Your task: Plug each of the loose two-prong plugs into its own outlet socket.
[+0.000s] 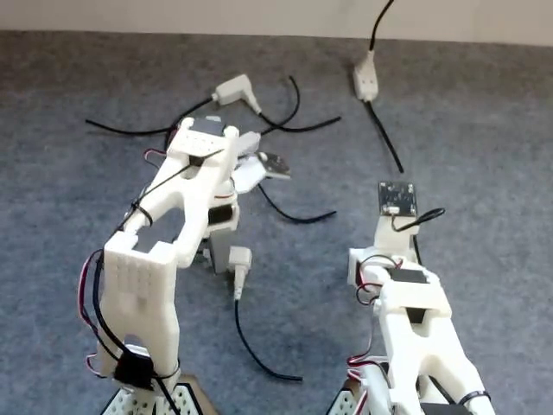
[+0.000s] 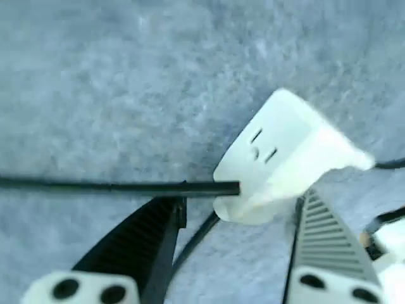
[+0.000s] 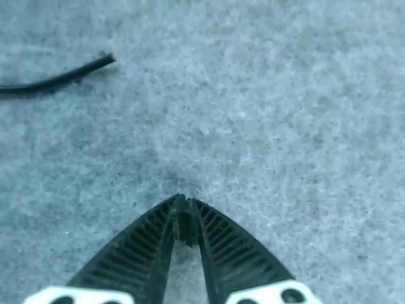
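Left pincer (image 2: 243, 199), spread, faces white socket (image 2: 285, 158) behind black cord (image 2: 114, 187).

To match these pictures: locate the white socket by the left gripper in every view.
High view: socket just left of centre, beside the left arm.
Left wrist view: socket centre-right, slots facing the camera.
Right wrist view: grey carpet, a cable end.
Shared: that carpet.

The outlet socket (image 2: 281, 161) looks blurred; a black cable (image 2: 95, 186) runs off-frame.

Grey carpet (image 1: 484, 130) covered the working surface across the frame. A pale band (image 1: 216, 15) ran along the top edge of the high view.
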